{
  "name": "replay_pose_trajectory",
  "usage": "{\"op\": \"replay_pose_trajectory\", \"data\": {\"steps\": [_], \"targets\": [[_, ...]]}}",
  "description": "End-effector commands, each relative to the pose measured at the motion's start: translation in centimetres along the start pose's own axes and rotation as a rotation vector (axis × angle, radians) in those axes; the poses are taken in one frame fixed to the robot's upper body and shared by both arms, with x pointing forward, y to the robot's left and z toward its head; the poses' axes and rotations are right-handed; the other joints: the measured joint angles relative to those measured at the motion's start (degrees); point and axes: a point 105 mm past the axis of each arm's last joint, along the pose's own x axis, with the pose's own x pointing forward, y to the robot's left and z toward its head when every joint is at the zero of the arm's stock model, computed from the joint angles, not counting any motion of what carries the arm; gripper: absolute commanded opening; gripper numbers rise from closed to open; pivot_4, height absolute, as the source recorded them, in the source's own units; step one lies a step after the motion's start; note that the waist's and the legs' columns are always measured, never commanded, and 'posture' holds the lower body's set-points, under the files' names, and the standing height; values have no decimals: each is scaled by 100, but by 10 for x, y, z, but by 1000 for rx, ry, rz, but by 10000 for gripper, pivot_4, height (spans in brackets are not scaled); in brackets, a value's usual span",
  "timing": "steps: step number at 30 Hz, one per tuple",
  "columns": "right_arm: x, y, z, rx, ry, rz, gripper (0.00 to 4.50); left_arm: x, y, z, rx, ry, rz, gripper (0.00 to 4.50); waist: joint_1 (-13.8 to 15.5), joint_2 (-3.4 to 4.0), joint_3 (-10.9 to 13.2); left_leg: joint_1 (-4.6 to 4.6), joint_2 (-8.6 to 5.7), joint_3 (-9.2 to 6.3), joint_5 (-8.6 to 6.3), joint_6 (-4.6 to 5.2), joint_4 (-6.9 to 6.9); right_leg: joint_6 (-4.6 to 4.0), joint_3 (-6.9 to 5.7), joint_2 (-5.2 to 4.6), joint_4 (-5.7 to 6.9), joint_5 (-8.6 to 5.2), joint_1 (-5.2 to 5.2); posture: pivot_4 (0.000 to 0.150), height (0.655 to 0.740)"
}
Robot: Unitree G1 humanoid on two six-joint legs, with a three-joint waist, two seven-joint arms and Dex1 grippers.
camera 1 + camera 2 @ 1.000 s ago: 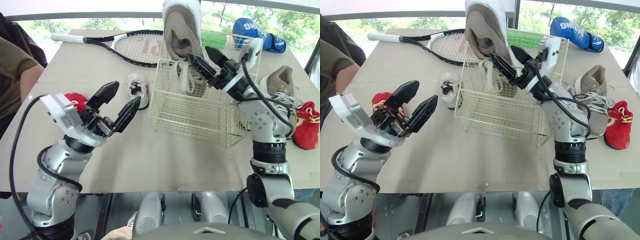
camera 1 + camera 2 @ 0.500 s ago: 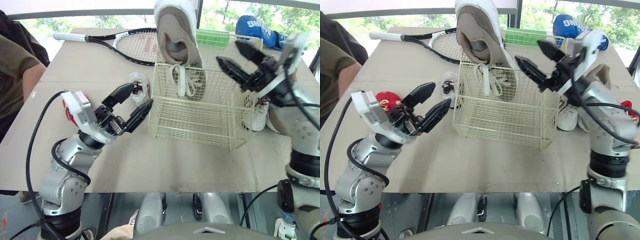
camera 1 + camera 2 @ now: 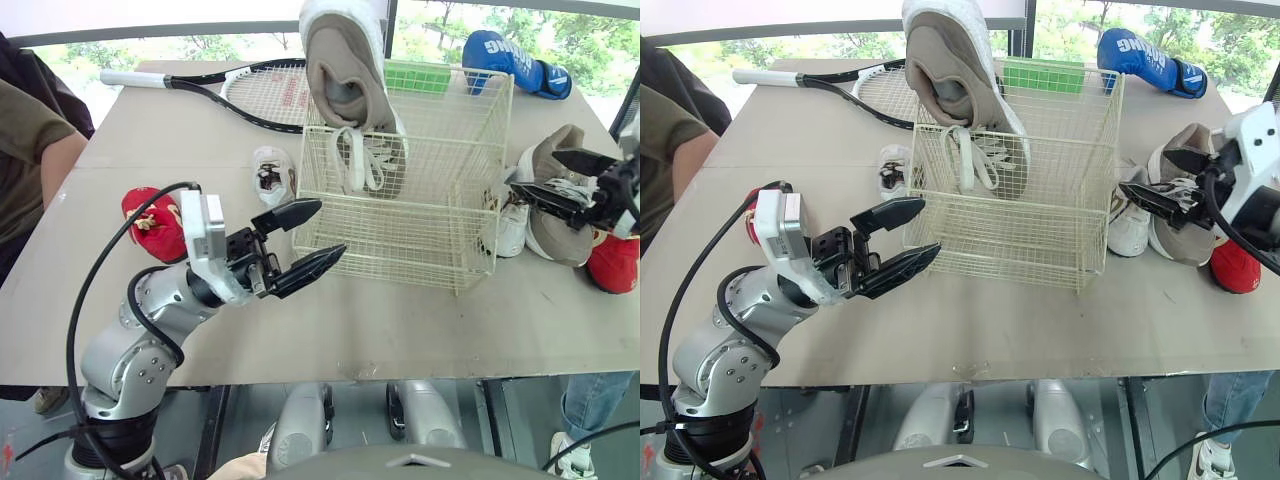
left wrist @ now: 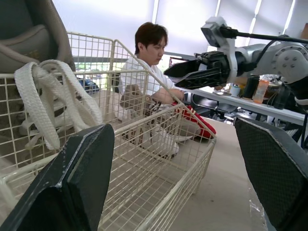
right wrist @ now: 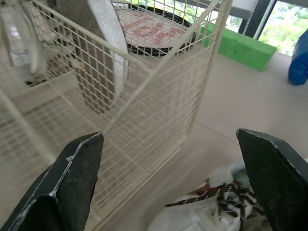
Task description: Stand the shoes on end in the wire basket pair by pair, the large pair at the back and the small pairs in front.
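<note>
Inventory of the table (image 3: 420, 330), head views.

1. Wire basket (image 3: 380, 240): cream mesh, centre of the frame, upright.
2. Large tan shoe (image 3: 345, 70): stands on end in the basket's far left corner, heel up and well above the rim, white laces hanging inside the mesh.
3. Second large tan shoe (image 3: 555, 200): lies on the table to the right of the basket, outside it.
4. Small white shoe (image 3: 272, 175): on the table just left of the basket.
5. Second small white shoe (image 3: 512, 225): just beside the basket's right wall, next to the tan shoe.
6. Small red shoe (image 3: 155, 222): left part of the frame, behind the left arm.
7. Second red shoe (image 3: 612, 262): at the right edge.
8. Left gripper (image 3: 332, 228): fingers spread apart, holding nothing, at the basket's near left corner.
9. Right gripper (image 3: 533, 172): fingers spread apart, empty, above the tan shoe on the right.
10. Tennis racket (image 3: 270, 95): upper left, behind the basket.
11. Green block (image 3: 418, 77) and blue boxing glove (image 3: 510, 62): upper right.
12. Person's arm (image 3: 35, 150): at the left edge.
</note>
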Motion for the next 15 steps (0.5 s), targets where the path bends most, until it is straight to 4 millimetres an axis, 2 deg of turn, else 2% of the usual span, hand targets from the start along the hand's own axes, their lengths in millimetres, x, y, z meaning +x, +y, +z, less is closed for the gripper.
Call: {"op": "replay_pose_trajectory", "data": {"steps": [1,3,5,7,10,12,15], "targets": [[7,12,12,100,-53,67,42648,0,-2,4,23,-9,-6,43097,22,-2,1,0,0,-1,0,0,0,-2,1,0,3,2,0,1500,7400],[11,12,11,126,-45,78,42648,0,-2,4,24,-8,3,43097,43,-2,2,-6,0,-4,0,0,0,5,-1,0,2,5,-1,1500,7400],[18,11,3,132,-3,81,37433,-1,-2,4,27,-6,12,43097,51,-3,2,-14,0,-6,-1,1,0,6,-3,-5,-2,4,-3,1500,7400],[26,7,-3,125,26,57,29844,-1,-3,3,30,-6,20,43097,50,-3,2,-17,-1,-4,-1,1,0,6,-2,-6,-11,4,-2,1500,7400],[36,-2,-6,94,45,10,15455,0,-3,3,35,-9,27,43097,28,-4,1,-17,-2,-1,-1,2,0,5,0,-8,-13,3,-2,1500,7400],[41,-4,-3,63,40,9,8060,0,-2,3,39,-11,33,43097,23,-12,-1,-12,-1,2,-1,2,0,3,3,-7,-12,3,0,1500,7400],[50,-2,12,52,-13,20,383,-1,-1,3,43,-10,46,43097,28,-13,0,-12,-1,2,-1,2,10,4,3,-8,-7,4,0,1500,7400]]}}
